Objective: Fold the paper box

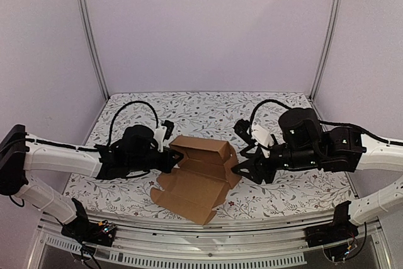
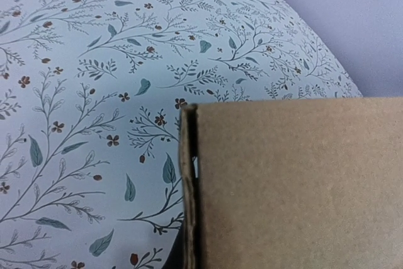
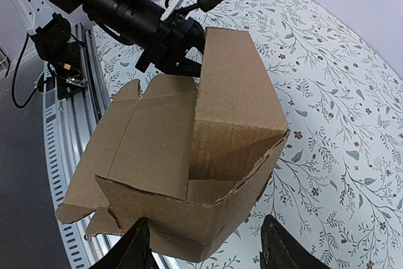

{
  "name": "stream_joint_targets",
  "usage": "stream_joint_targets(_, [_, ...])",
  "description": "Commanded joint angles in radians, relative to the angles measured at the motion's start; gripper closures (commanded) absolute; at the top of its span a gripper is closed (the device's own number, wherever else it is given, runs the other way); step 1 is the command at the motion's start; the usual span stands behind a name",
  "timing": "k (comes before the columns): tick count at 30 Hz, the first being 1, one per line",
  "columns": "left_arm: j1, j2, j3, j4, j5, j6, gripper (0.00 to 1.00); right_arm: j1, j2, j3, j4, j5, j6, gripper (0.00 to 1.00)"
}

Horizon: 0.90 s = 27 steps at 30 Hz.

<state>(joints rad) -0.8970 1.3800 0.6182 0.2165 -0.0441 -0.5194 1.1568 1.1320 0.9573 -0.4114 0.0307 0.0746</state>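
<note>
In the left wrist view a brown panel of the paper box [image 2: 296,187] fills the lower right and hides the fingers, so I cannot tell whether the left gripper [image 1: 175,159] is closed on it. Seen from the right wrist, it meets the edge of the upright wall at upper centre. The right gripper [image 1: 239,169] is wide, its fingers [image 3: 140,249] cut off at the bottom edge, with the box's near corner between them. The half-folded box is held up at the centre of the top view above a floral tablecloth [image 1: 283,102], between pale lilac walls [image 1: 208,23] and metal posts [image 1: 90,36].
</note>
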Motion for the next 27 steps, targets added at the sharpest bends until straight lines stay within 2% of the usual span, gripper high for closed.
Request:
stream_joint_targets(1, [-0.037, -0.022, 0.023, -0.034, -0.084, 0.039, 1.00, 0.002, 0.023, 0.016, 0.047, 0.009, 0.039, 0.42])
stream_joint_targets(10, [-0.105, -0.031, 0.041, -0.079, -0.229, 0.074, 1.00, 0.002, 0.071, 0.017, 0.056, 0.016, 0.068, 0.44])
stream_joint_targets(18, [-0.107, -0.064, 0.042, -0.157, -0.395, 0.012, 1.00, 0.003, 0.069, -0.003, 0.047, 0.039, 0.087, 0.43])
stream_joint_targets(24, [-0.106, -0.090, 0.033, -0.202, -0.491, -0.048, 1.00, 0.003, 0.063, -0.025, 0.052, 0.090, 0.119, 0.37])
stream_joint_targets(27, [-0.106, -0.102, 0.034, -0.213, -0.520, -0.080, 1.00, 0.004, 0.069, -0.048, 0.082, 0.106, 0.157, 0.29])
